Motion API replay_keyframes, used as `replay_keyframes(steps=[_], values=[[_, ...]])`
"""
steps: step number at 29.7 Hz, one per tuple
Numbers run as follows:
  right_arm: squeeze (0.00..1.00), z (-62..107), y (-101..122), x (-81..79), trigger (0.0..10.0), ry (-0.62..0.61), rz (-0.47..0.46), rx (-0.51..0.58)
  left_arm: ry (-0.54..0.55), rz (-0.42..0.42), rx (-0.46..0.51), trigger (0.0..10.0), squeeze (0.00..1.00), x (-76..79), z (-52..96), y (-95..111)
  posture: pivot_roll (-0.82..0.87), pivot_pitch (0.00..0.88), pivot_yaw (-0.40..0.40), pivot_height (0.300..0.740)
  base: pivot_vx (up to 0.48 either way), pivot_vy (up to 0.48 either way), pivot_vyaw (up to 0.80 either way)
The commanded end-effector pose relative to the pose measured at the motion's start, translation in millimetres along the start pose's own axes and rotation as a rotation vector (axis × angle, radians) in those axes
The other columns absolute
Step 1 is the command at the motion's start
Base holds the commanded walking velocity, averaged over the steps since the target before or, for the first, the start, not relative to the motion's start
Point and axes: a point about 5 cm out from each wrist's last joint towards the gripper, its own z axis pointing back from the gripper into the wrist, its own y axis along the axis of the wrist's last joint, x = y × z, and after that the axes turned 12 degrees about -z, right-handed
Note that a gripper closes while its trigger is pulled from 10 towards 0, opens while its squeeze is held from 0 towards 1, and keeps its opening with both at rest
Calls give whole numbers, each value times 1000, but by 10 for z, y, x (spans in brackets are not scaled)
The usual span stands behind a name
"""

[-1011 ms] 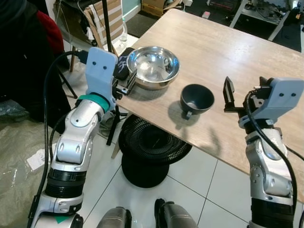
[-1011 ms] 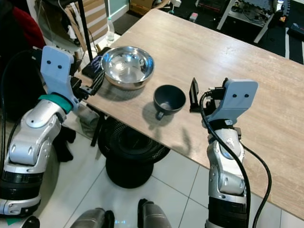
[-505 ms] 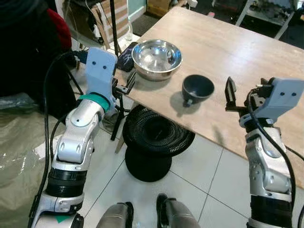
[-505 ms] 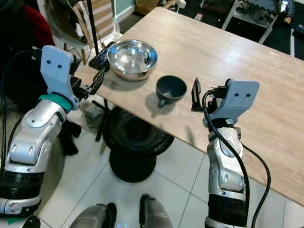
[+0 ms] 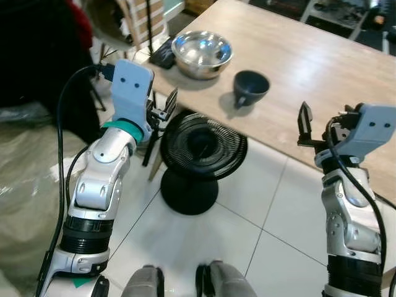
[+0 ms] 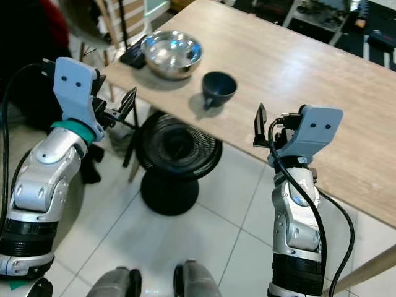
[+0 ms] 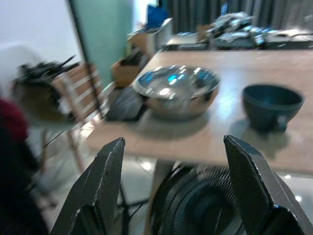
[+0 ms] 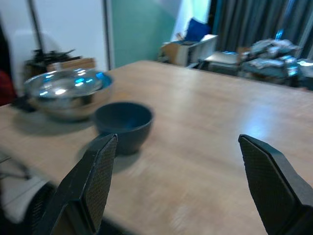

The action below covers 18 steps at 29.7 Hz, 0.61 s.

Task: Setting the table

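Steel bowl (image 5: 202,52) and dark cup (image 5: 250,86) sit side by side near surface (image 5: 322,68) corner, cup just beside bowl. Judged: setting barely begun; no plates or cutlery visible.
Left tool (image 5: 162,109) spread wide, empty, off surface edge below bowl, above black round fan (image 5: 203,146).
Right tool (image 5: 312,129) wide, empty, at near edge, apart from cup.
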Motion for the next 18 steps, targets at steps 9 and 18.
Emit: replay_keyframes(steps=[9, 18], values=[[0, 19, -26, 74, 10000, -25, 8, -8, -16, 8, -3, 10000, 0, 54, -20, -15, 14, 40, 7, 740, -360, 0, 0], [0, 16, -28, 82, 10000, -28, 10, -9, -17, 11, -2, 10000, 0, 58, -29, -12, 11, 41, 5, 740, -342, 0, 0]])
